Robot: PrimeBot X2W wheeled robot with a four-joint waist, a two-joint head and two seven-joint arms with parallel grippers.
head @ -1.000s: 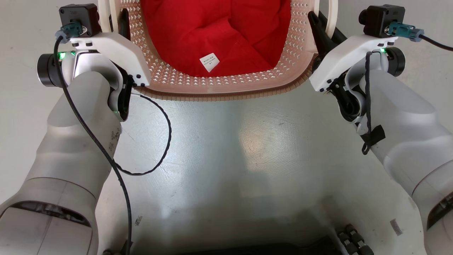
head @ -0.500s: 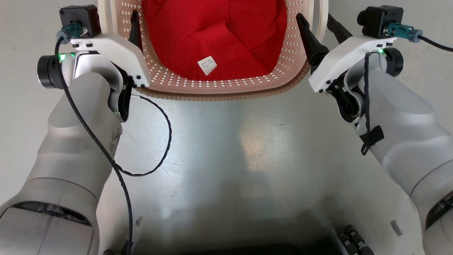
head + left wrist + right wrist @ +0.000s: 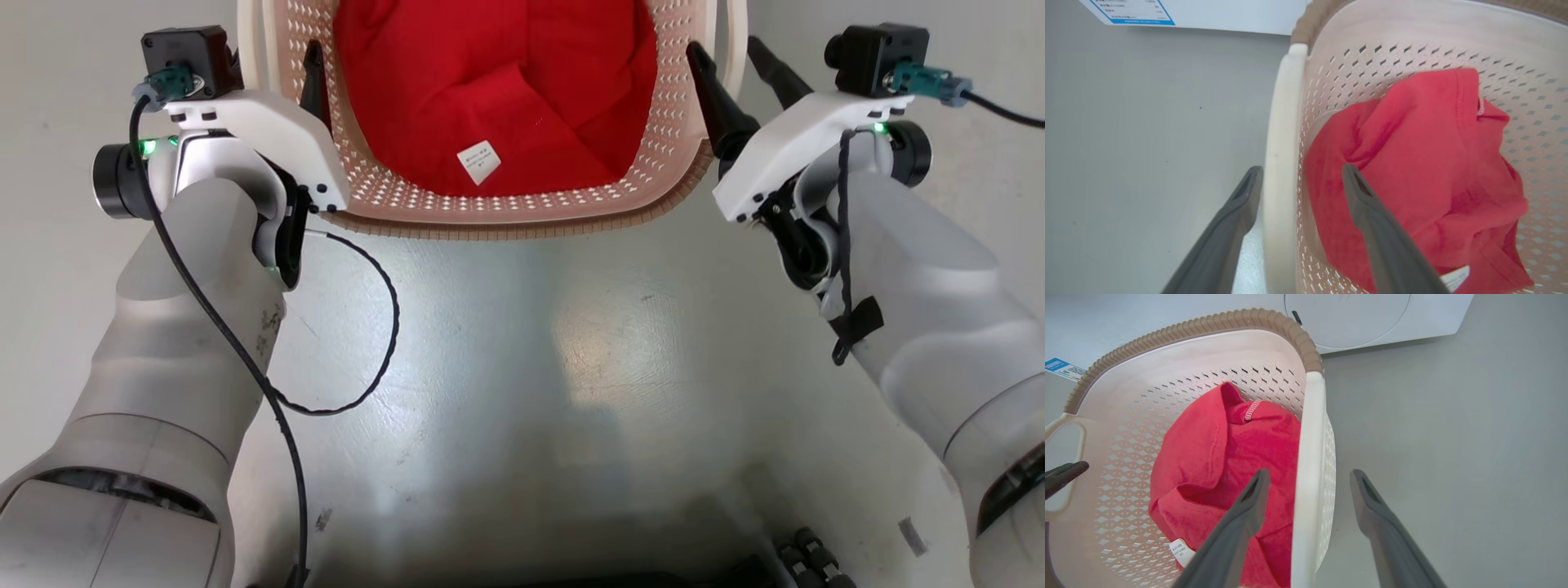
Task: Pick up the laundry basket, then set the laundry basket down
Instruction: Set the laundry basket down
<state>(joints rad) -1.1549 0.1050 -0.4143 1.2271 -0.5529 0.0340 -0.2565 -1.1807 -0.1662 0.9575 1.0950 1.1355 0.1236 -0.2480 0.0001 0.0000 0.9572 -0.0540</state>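
You have the cream-white perforated plastic laundry basket (image 3: 384,194) with brown ribbed rim resting on the grey floor (image 3: 571,367) between your arms, red cloth (image 3: 506,73) inside, left gripper (image 3: 1301,175) and right gripper (image 3: 1309,477) fully spread, holding nothing, each straddling a white side handle (image 3: 1282,139) so closing would pinch it.

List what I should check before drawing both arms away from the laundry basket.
1. Left gripper open: ok, one finger on each side of the left handle.
2. Right gripper open: ok, it straddles the right handle with a gap on both sides.
3. Left gripper's outer finger free of the handle: cannot tell, it sits very close.
4. Red garment free of the inner fingers: cannot tell, they overlap it in both wrist views.
5. Laundry basket resting on the floor: cannot tell, its base is hidden.
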